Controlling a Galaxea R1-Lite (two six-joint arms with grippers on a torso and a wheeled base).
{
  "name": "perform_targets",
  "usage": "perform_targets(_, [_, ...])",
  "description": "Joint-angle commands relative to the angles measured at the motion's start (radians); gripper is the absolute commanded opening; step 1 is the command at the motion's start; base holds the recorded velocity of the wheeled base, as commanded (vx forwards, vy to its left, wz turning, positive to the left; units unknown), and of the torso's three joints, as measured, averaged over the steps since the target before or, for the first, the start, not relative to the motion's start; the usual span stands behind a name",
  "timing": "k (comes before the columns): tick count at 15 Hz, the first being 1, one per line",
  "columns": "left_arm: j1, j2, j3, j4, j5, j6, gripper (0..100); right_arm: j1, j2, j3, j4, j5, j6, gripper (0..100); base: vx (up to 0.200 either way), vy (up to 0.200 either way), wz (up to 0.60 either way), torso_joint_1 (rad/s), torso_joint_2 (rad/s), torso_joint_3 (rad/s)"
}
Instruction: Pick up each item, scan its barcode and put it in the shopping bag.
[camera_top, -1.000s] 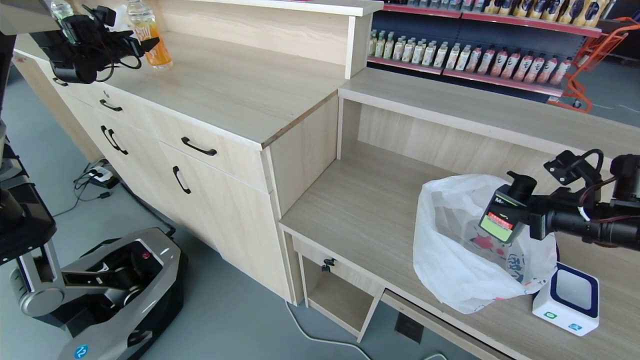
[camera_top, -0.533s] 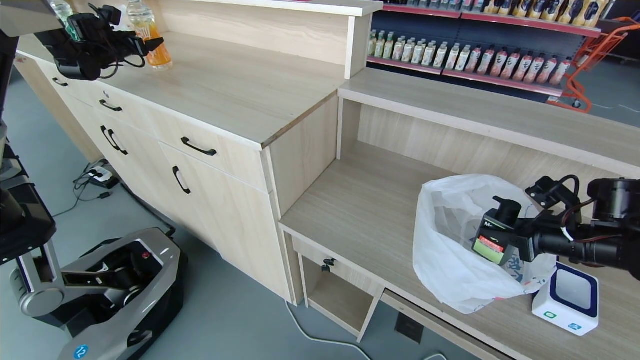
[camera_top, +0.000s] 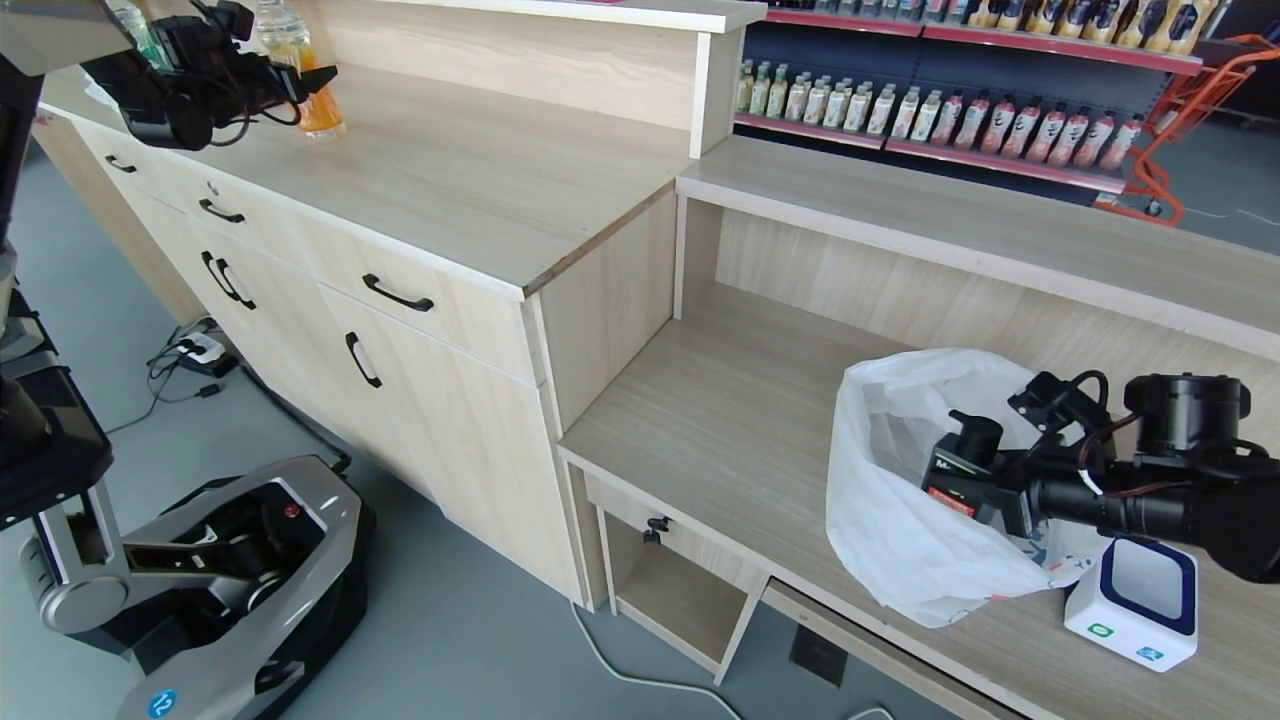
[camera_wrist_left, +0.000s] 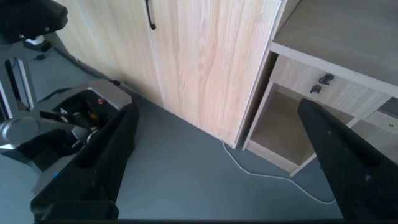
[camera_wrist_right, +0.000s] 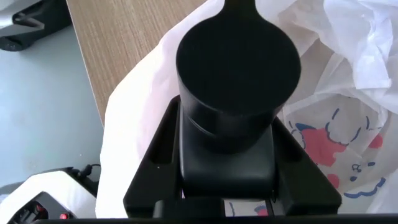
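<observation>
Shop shelving (camera_top: 900, 110) stocked with drinks runs behind a wooden checkout: a high counter (camera_top: 450, 190) on the robot's left and a lower desk (camera_top: 720, 400) on its right. The white shopping bag (camera_top: 900, 520) stands open near the desk's front edge. Just beside it, at the front right corner, is the white-and-blue scanner (camera_top: 1135, 600).

The right gripper (camera_top: 1005, 490) is clamped on a black-capped item (camera_top: 955, 470) at the bag's mouth, partly below the rim. So the step in hand looks like bagging this item. The next move would be to lower it a little further, clear of the loose plastic, and let go so the item settles without dragging the bag over or toward the scanner.

The left gripper (camera_wrist_left: 216, 112) hangs in the air in front of the high counter, fingers spread wide and holding nothing, well short of an orange drink bottle (camera_top: 300, 75). That bottle is probably the next pick.
</observation>
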Motion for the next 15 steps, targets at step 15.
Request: perform_targets(15, [0.0, 0.0, 0.0, 0.0, 0.0, 0.001, 100, 0.002, 0.134, -0.001, -0.038, 0.0, -0.06, 0, 0.0, 0.0, 0.0, 0.0, 0.0, 0.0])
